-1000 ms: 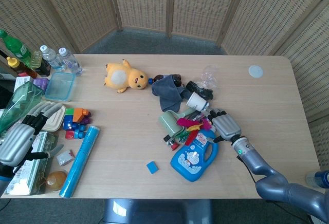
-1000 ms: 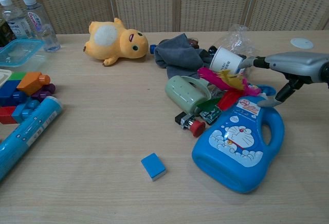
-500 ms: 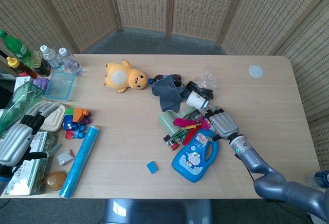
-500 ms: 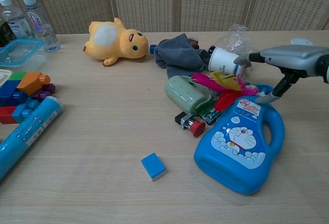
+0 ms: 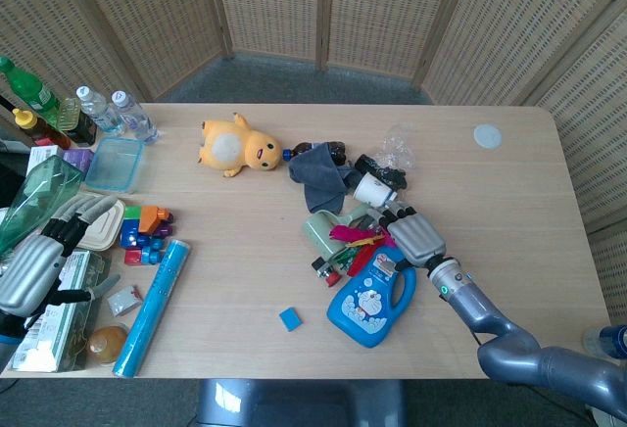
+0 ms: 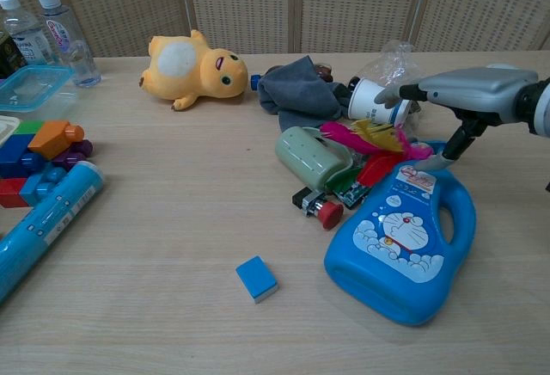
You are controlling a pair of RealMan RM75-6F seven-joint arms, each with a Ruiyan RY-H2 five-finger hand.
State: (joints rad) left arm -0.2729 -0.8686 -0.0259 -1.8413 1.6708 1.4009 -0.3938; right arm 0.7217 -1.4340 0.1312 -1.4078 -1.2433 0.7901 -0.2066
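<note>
Woven cane screens close off the back of the scene, and a pale wooden table [image 5: 245, 270] fills most of both views. At centre right of the head view, the right hand [image 5: 413, 236] lies palm down at the end of a grey forearm that rises from the lower right corner; its fingers [image 6: 404, 93] stretch flat and apart toward a white paper cup [image 6: 375, 101] lying on its side, while the thumb points down at the cap end of a blue plastic detergent bottle with a cartoon cat label [image 6: 404, 242], holding nothing. Just left of the bottle sit pink and red feathers [image 6: 371, 138], a sage green mug [image 6: 309, 155] on its side and a grey cloth [image 6: 296, 89]. At the lower left edge of the head view, the left hand [image 5: 37, 265] hangs with fingers loosely spread above a green plastic bag [image 5: 34, 202], beside a long blue tube [image 5: 152, 307]. A yellow plush toy [image 5: 235, 147] lies upper centre.
</note>
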